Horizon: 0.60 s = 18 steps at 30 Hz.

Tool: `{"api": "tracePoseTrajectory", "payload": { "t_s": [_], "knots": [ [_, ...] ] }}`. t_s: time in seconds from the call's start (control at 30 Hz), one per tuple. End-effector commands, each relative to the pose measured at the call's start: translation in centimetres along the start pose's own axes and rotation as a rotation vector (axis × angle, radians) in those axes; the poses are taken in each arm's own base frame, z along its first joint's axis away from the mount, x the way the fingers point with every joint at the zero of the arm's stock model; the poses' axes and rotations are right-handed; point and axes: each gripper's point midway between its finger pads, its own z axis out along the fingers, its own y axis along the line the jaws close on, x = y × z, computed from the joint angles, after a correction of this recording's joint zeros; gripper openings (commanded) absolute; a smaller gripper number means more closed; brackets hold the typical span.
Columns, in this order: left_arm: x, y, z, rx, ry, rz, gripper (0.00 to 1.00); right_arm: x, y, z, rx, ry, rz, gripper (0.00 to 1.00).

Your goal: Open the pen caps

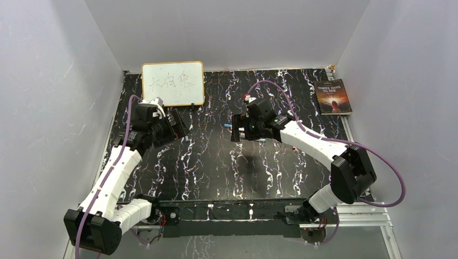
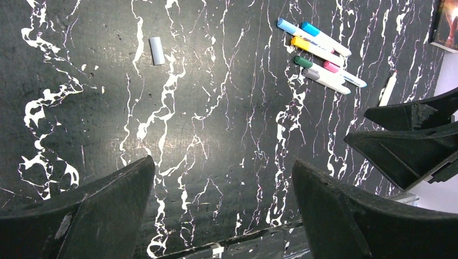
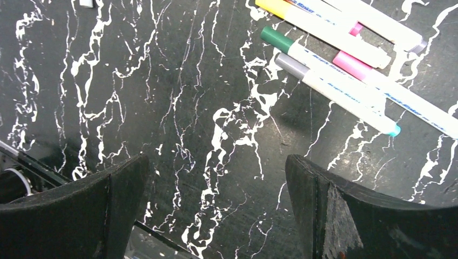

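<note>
Plainly spread wide: the left gripper (image 2: 224, 216), nothing between its fingers (image 2: 86, 216), only bare black marbled tabletop (image 2: 216, 135) under the gap. Ahead of it and off to its right, bunched side by side and touching: the pens (image 2: 321, 56), white barrels slanting away to the right, with pen caps (image 2: 298, 42) in light blue, blue, yellow, green, grey and pink seated on the ends toward its left. Ahead and slightly to its left, well apart from the bunch, lying flat and alone: a loose grey cap (image 2: 156, 50). Close at its right side, tips pointing toward it: the right gripper (image 2: 355, 125). Equally wide in its own wrist view, and likewise holding nothing. Near, ahead of that gripper and to its right: the same bunch, with yellow, green, grey and pink caps clearly on and a teal end on the grey-capped barrel. From above, both grippers low over the middle of the tabletop and facing each other, the bunch mostly hidden beneath the right one. Beyond the left gripper, propped at the back edge: a whiteboard (image 1: 173, 83). Far off behind the right gripper, at the back corner: a book (image 1: 333, 97).
</note>
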Motion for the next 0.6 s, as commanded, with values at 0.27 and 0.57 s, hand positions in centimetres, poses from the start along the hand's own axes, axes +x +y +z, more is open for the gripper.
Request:
{"api": "tracePoseTrajectory", "payload": {
  "t_s": [0.27, 0.57],
  "knots": [
    [-0.4, -0.7, 2.5, 0.045, 0.016, -0.015, 0.98, -1.5, -1.6, 0.2, 0.083, -0.054, -0.058, 0.94],
    [0.1, -1.2, 4.1, 0.084, 0.055, -0.017, 0.99, -2.2, -3.7, 2.0, 0.151, -0.033, -0.036, 0.81]
  ]
}}
